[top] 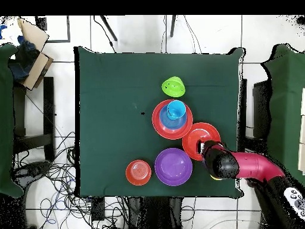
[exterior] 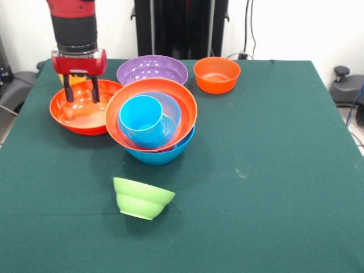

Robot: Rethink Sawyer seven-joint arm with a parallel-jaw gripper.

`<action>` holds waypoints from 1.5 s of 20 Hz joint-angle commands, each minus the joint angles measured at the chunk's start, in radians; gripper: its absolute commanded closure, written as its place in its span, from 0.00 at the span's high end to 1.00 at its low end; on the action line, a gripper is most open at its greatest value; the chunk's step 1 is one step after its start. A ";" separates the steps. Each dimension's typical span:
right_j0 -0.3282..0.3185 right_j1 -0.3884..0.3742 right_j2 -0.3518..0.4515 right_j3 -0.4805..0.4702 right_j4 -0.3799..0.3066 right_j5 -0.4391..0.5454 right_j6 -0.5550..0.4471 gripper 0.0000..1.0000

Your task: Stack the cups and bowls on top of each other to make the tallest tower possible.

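Gripper (exterior: pixel 81 90): hangs straight down from the red and black arm (exterior: pixel 74 25), at the left of the front view. Its two dark fingers (exterior: pixel 67 91) stand apart with nothing between them, so it is open and empty. The tips sit over the hollow of the large orange bowl; whether they touch it cannot be told.

Large orange bowl (exterior: pixel 79 114): upright, mouth up, on the green table (exterior: pixel 273 170). Its right rim lies just beside, perhaps against, the tower.

Yellow object (exterior: pixel 61 78): a sliver shows behind the gripper, mostly hidden.

Tower (exterior: pixel 152 122): near the table's middle. Large blue bowl (exterior: pixel 162 153) at the bottom, a second large orange bowl (exterior: pixel 185 111) nested above it, then a medium blue bowl (exterior: pixel 170 111), then the blue cup (exterior: pixel 141 116). All mouths open upward but lean toward the camera and slightly left; the cup's long axis is tilted the same way, not vertical. Any bowl deeper in the pile is hidden.

Purple bowl (exterior: pixel 152 69): upright, behind the tower, close to it.

Lime green bowl (exterior: pixel 142 198): alone in front of the tower, well apart. Mouth up but tilted, base downward.

Small orange bowl (exterior: pixel 216 74): upright, right of the purple bowl, apart from it.

Overhead check: gripper (top: pixel 205 148) over the large orange bowl (top: pixel 196 134); tower (top: pixel 172 118) next to it.
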 commanded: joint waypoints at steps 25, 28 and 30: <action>-0.129 0.045 0.224 -0.057 -0.034 0.201 -0.285 1.00; -0.149 0.043 0.244 -0.059 -0.037 0.229 -0.312 1.00; -0.160 0.042 0.258 -0.062 -0.040 0.249 -0.333 1.00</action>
